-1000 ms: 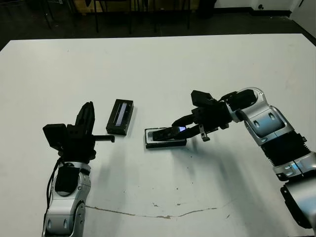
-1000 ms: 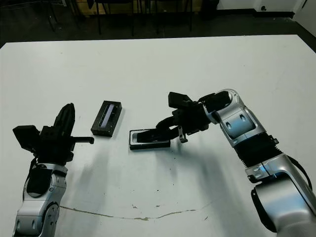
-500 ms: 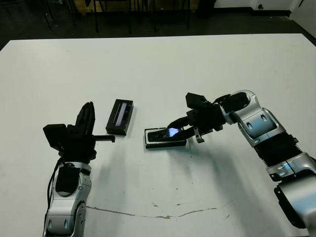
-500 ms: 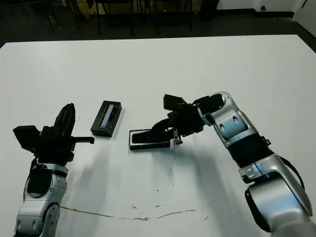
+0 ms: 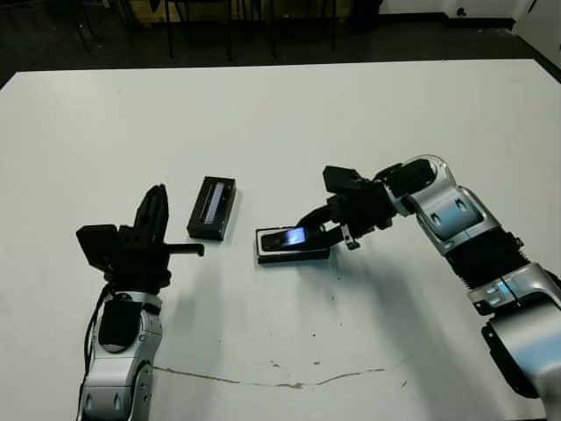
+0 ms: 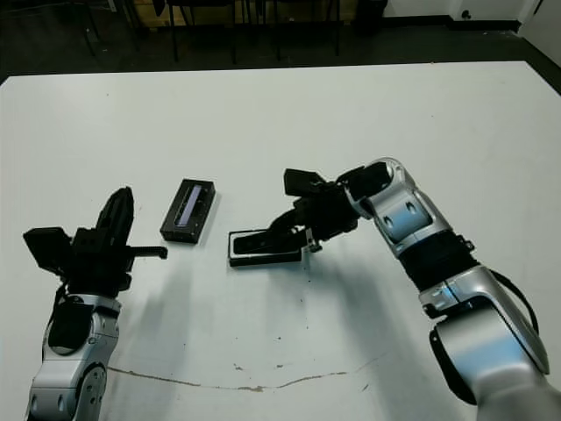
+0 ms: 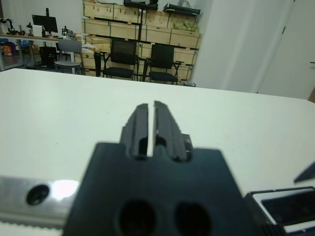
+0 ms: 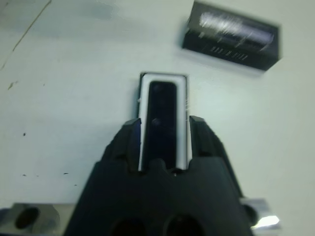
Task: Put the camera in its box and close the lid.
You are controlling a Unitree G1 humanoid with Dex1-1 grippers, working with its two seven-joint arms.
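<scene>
From the head views, a white table (image 5: 289, 114) carries the camera (image 5: 292, 237) lying in the box (image 5: 293, 254), the right gripper (image 5: 321, 226) at the box's right end and the lid (image 5: 213, 208) just left of the box. In the left wrist view, with chairs and crates behind, the left gripper (image 7: 148, 125) sits nearly clenched and empty. In the right wrist view the right gripper's spread fingers (image 8: 203, 140) straddle the box's end, so seating looks finished; fetching the lid comes next.

Bright, even overhead light, soft shadows on the white table (image 5: 280, 114); right wrist view blurred.
</scene>
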